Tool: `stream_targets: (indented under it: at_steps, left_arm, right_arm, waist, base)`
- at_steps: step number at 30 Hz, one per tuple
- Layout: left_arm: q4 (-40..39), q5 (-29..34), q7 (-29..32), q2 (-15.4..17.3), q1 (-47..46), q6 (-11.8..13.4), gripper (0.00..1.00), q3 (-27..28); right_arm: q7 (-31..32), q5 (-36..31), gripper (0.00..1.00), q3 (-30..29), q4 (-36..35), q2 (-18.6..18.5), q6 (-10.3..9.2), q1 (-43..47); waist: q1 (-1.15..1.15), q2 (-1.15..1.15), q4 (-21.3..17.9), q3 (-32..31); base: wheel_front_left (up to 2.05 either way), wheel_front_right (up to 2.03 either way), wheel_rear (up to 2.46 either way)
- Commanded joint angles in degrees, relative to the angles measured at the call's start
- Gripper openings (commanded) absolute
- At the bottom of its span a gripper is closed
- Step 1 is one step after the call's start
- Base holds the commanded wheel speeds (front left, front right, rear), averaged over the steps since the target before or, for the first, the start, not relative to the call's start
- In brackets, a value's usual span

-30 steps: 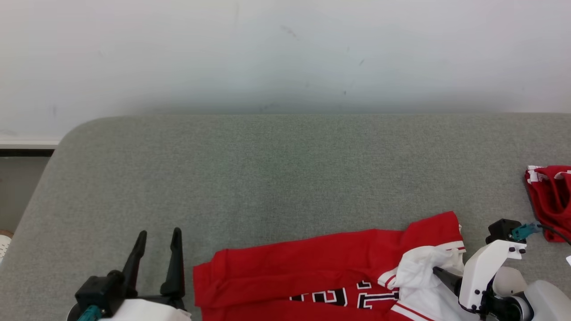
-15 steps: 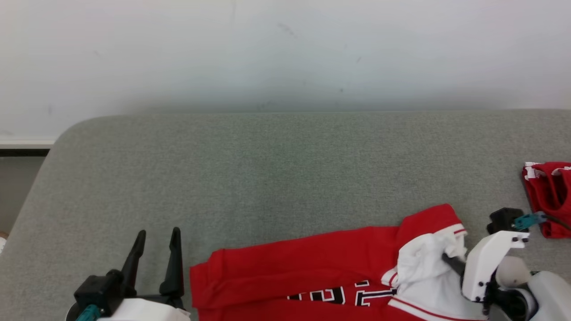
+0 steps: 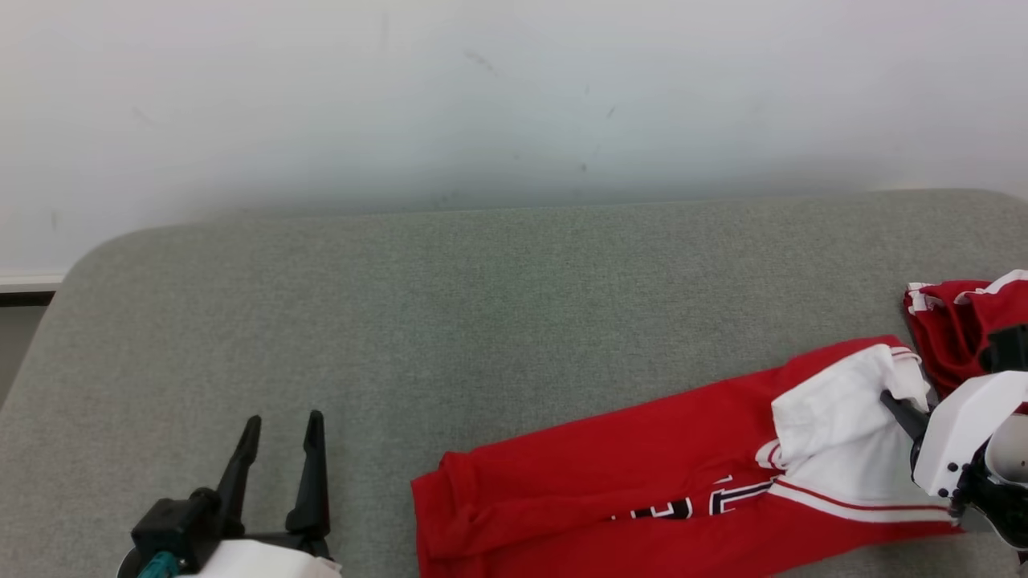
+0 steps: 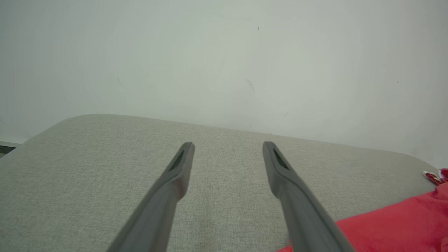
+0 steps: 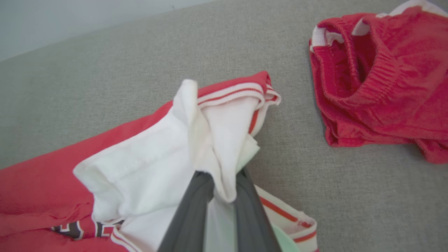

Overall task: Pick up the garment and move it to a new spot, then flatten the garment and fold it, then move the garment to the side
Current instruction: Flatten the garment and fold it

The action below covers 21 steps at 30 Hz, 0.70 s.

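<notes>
Garment (image 3: pixel 610 482) first in the count: two red cloth pieces lie on one grey surface (image 3: pixel 482 305), and mine is the long one across the lower right of the head view. It is soft red knit, folded lengthwise into a band with rolled edges. Black-and-white block letters show near its lower edge. At its right end is one white part (image 3: pixel 835 401), smooth cloth trimmed with thin red stripes and bunched into loose folds.

My right gripper (image 3: pixel 891 399), at the right edge of the head view, has its two dark fingers (image 5: pixel 189 210) pinched together on that white cloth. In the right wrist view the cloth drapes over both fingers and is squeezed between them, rising in a peak above the rest of the piece.

The second red piece (image 5: pixel 378 87) sits in the upper right of the right wrist view. It is crumpled, with a ribbed band and bits of white trim. Bare grey separates it from the striped edge of the white part.

My left gripper (image 3: pixel 281 425) is at the lower left of the head view. Its two long, tapered dark fingers are spread well apart with nothing between them, over bare grey. In the left wrist view the red cloth fills the lower right corner.

The surface is a woven, felt-like fabric with rounded corners. Behind it stands one pale wall (image 3: pixel 514 96), marked with a few dark specks.
</notes>
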Motion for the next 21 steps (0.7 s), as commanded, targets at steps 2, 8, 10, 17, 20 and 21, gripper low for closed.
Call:
stream_targets:
  at_steps: [2,8,10,17,20,21]
  left_arm:
    - [-0.16,0.37,-0.08,0.16,0.55,-0.02,1.0,0.16]
    - [0.38,0.51,-0.08,0.11,0.34,-0.2,1.0,-0.25]
    - [0.44,0.2,-0.08,0.12,0.31,-0.04,1.0,-0.29]
    - [0.93,-1.05,-0.08,0.09,0.15,0.36,1.0,-1.27]
    - [1.17,-1.56,-0.08,0.09,-0.19,0.46,1.0,-1.8]
    - [1.21,-1.71,-0.08,0.09,-0.32,0.5,1.0,-2.0]
  right_arm:
    - [0.64,0.23,0.0,-0.83,-4.3,0.1,0.0,1.57]
    - [4.04,-0.83,0.0,-0.66,-16.05,1.39,0.0,4.48]
    - [5.75,-1.46,0.0,-0.08,-19.88,2.2,0.0,5.64]
    - [11.48,-4.56,0.0,3.76,-30.74,6.1,0.0,9.17]
    - [13.28,-5.27,0.0,5.68,-32.41,8.31,0.0,10.1]
    - [13.59,-5.09,0.0,6.21,-32.47,9.4,0.0,10.38]
  waist:
    - [0.0,0.0,-0.16,-0.12]
    - [0.0,0.0,0.67,-0.35]
    - [0.0,0.0,1.36,-0.49]
    - [0.0,0.0,4.45,-1.04]
    - [0.0,0.0,6.01,-1.33]
    - [0.0,0.0,6.59,-1.35]
  base:
    - [0.0,0.0,0.0]
    - [0.0,0.0,0.0]
    - [0.0,0.0,0.0]
    - [0.0,0.0,0.0]
    - [0.0,0.0,0.0]
    - [0.0,0.0,0.0]
